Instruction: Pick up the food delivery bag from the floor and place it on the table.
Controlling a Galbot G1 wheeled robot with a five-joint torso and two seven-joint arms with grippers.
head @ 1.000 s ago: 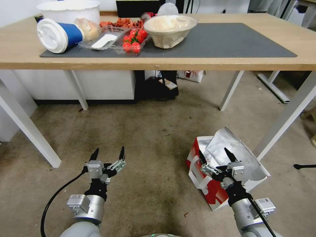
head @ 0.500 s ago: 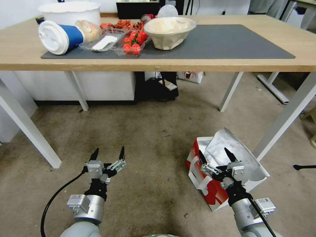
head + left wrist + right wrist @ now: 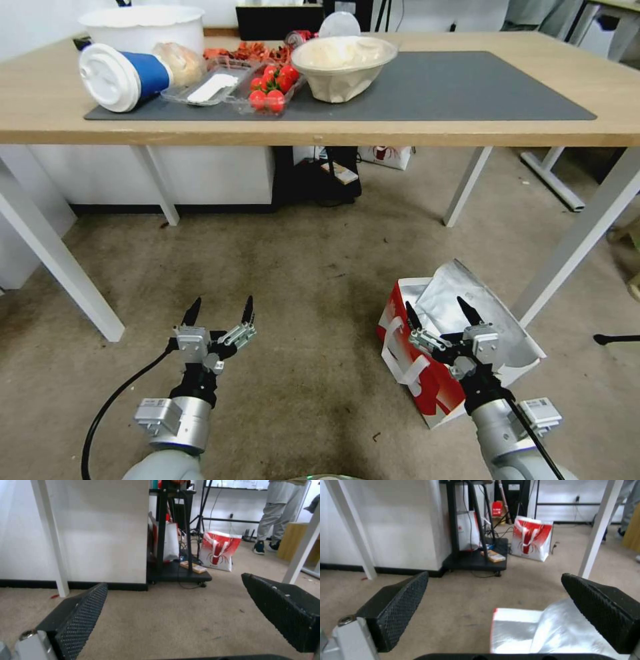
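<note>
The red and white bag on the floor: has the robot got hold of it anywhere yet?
No. The right gripper hangs open above the food delivery bag, gripping nothing. The left gripper is open too, over bare floor.

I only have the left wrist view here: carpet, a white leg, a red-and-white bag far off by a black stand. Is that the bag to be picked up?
Observer: No. The head view shows the food delivery bag on the floor under the right gripper, by a white table leg.
Operator: Is the right gripper holding it?
Observer: No; the right wrist view shows its jaws open above the foil lining, touching nothing.
Operator: And my arm?
Observer: The left gripper is open over bare floor, apart from the bag.
Operator: Room on the table?
Observer: The dark mat is bare on its right half.
</note>
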